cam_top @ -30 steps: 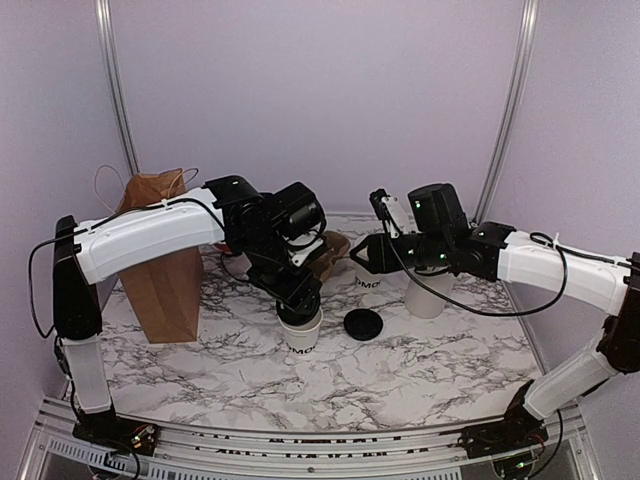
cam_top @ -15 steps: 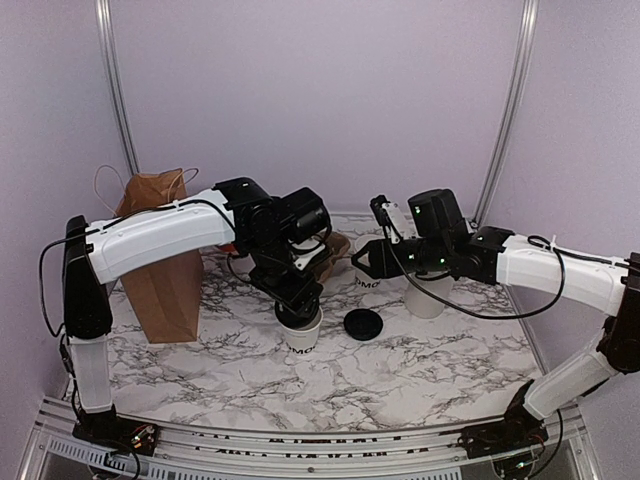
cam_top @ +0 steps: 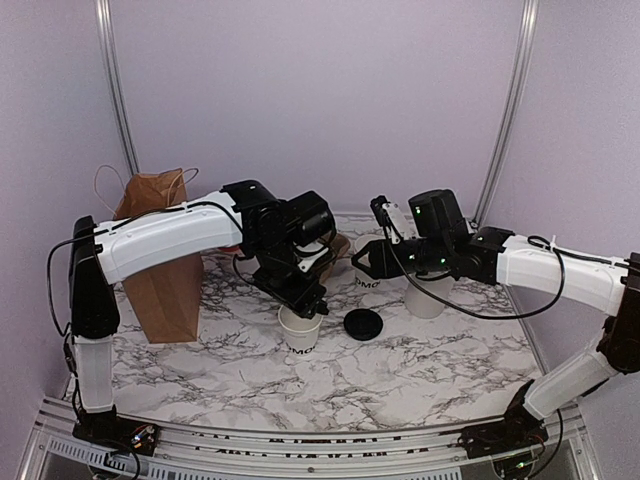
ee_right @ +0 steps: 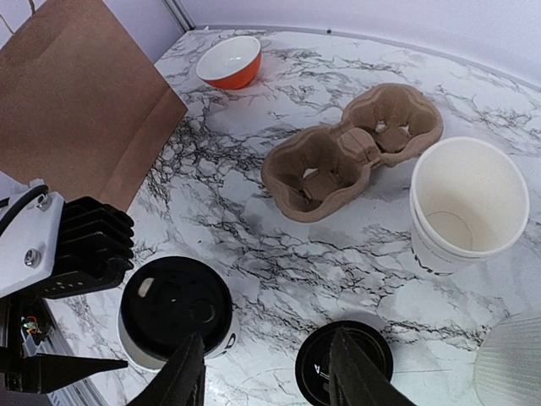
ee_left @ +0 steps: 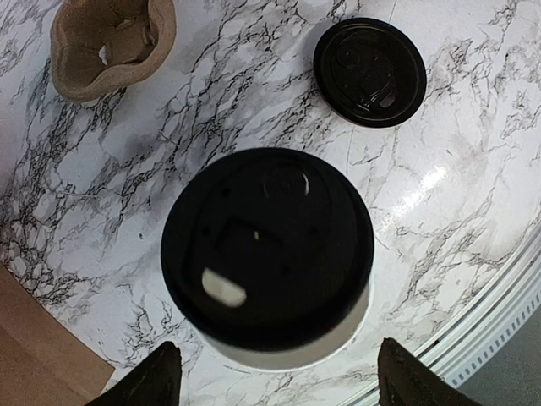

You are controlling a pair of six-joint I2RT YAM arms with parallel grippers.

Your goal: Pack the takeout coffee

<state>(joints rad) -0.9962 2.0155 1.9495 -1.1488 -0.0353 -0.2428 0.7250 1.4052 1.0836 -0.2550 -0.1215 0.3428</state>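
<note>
left arm: stretched over mid-table, wrist aimed straight down | left gripper (ee_left: 283, 376): jaws spread wide, gripping nothing | cup (ee_left: 283, 359): upright on the marble table (ee_left: 473, 211) right below it, black lid (ee_left: 266, 249) on top | right gripper (ee_right: 266, 376): hovering nearby, jaws apart, empty

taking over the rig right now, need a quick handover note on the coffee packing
Left gripper: open, above the small white paper cup, fingers either side, not gripping.
Right gripper: open, empty, hovering near the nested stack of white cups.
Things: the cup stands on the marble table with its round black plastic lid on top. A second black lid lies beside it.
Done: cup lidded.
Left: cup is in neither the brown cardboard cup carrier nor the brown paper bag; probably grip and pack it.
</note>
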